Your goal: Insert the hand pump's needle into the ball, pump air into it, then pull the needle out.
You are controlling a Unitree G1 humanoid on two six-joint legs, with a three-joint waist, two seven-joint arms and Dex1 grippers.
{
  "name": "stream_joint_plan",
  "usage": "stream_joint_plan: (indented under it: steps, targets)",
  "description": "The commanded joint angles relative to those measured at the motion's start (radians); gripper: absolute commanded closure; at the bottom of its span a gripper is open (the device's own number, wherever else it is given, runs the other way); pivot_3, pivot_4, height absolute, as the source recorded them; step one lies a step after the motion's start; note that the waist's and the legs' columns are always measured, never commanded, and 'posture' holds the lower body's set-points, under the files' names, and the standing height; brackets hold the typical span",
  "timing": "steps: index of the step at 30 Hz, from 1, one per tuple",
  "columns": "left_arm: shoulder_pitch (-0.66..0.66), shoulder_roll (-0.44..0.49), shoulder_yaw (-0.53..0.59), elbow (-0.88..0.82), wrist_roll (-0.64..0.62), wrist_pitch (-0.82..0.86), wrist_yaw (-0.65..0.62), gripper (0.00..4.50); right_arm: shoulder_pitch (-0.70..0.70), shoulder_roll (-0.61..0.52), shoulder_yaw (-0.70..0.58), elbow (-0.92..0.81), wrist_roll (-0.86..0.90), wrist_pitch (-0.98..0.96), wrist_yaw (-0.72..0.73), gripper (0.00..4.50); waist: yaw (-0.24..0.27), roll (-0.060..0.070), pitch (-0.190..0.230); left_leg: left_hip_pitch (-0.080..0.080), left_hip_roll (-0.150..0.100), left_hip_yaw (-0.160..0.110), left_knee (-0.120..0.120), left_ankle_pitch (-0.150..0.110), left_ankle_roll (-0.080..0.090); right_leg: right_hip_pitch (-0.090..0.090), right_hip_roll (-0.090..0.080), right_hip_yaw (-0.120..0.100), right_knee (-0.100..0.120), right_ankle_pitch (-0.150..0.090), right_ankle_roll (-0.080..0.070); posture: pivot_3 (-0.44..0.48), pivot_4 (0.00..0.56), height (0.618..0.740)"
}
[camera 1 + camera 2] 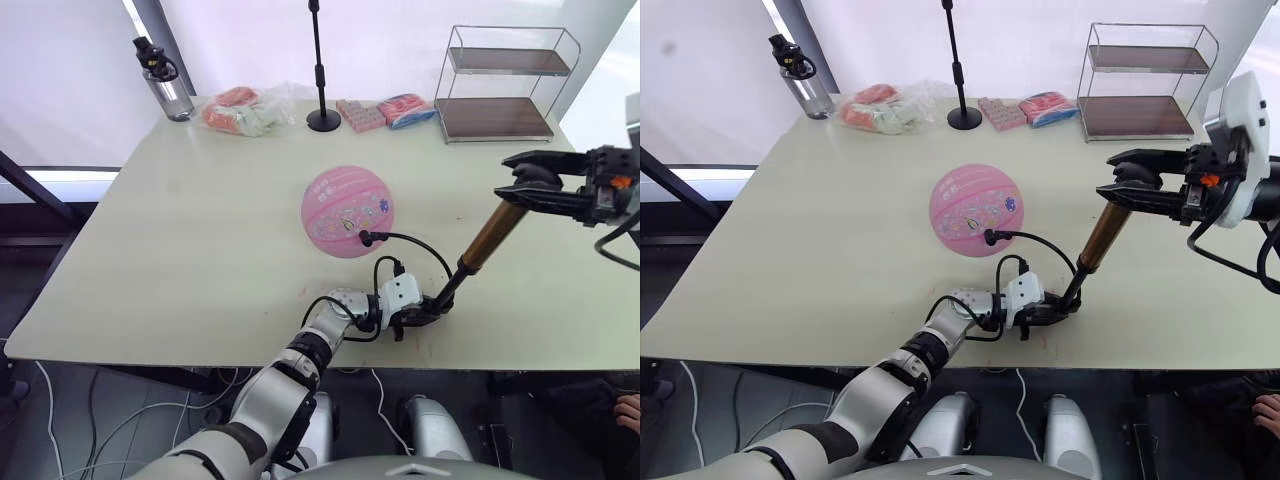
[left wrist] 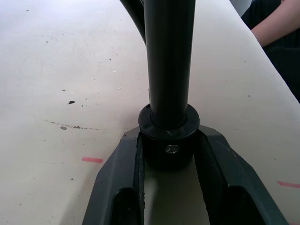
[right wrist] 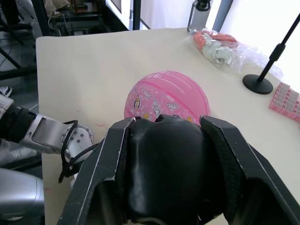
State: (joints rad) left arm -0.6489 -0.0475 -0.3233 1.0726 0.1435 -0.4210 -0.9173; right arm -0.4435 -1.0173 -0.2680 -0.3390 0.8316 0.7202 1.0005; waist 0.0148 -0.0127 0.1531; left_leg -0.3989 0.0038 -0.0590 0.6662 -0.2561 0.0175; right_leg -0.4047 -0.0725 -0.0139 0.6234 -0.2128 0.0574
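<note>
Left eye view: the pink ball (image 1: 347,211) is seen just beyond the left gripper (image 1: 418,312), which is clamped on the hand pump's (image 1: 492,234) lower end; the needle (image 1: 361,238) is set in the ball. The handle is gripped by the right gripper (image 1: 524,181).

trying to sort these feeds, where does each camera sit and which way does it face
Left eye: on the head, looking down over the table at the ball and pump; both arms show.
Right eye: same scene, beside the left eye.
Left wrist: on the left arm, looking along the left gripper clamped on the pump's base.
Right wrist: on the right arm, looking past the right gripper on the handle toward the ball.
Shared: both wrists see the pump.
</note>
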Motion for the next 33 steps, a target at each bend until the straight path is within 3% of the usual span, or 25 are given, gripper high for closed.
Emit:
stream_joint_plan:
  steps: [1,9,16,23,33]
  targets:
    - [0.041,0.021,-0.02,0.073,0.038,0.042,0.006,3.43,0.083,0.063,0.066,-0.047,-0.05,-0.029,-0.03,2.67,0.0,-0.001,-0.002,0.0,0.0,0.0,0.0,0.0,0.0,0.0,0.0,0.0,0.0,0.0,0.0,0.0,0.15,0.731]
    - [0.04,0.021,-0.021,0.073,0.04,0.041,0.008,3.43,0.245,0.207,0.244,0.066,-0.315,-0.28,-0.039,2.67,-0.002,-0.004,-0.007,0.003,0.002,0.0,0.0,0.0,0.0,0.002,0.002,0.0,0.0,0.0,0.0,0.0,0.15,0.731]
    - [0.038,0.02,-0.019,0.074,0.043,0.042,0.011,3.43,0.311,0.312,0.312,0.153,-0.449,-0.458,-0.073,2.67,-0.003,-0.007,-0.011,0.005,0.002,0.0,0.0,0.0,0.0,0.003,0.002,0.0,0.0,0.0,0.0,0.0,0.15,0.731]
    - [0.036,0.02,-0.018,0.077,0.042,0.04,0.011,3.43,0.241,0.254,0.231,0.068,-0.358,-0.391,-0.033,2.67,-0.003,-0.005,-0.01,0.007,0.002,0.0,0.0,0.0,0.0,0.006,0.002,0.0,0.0,0.0,0.0,0.0,0.15,0.731]
    - [0.057,0.016,-0.028,0.122,0.064,0.015,0.047,3.43,0.053,0.062,-0.003,0.01,-0.079,-0.132,0.03,2.67,0.003,0.0,-0.002,0.0,-0.001,-0.001,0.0,0.0,0.0,0.0,0.0,0.0,0.0,0.0,0.0,0.0,0.15,0.731]
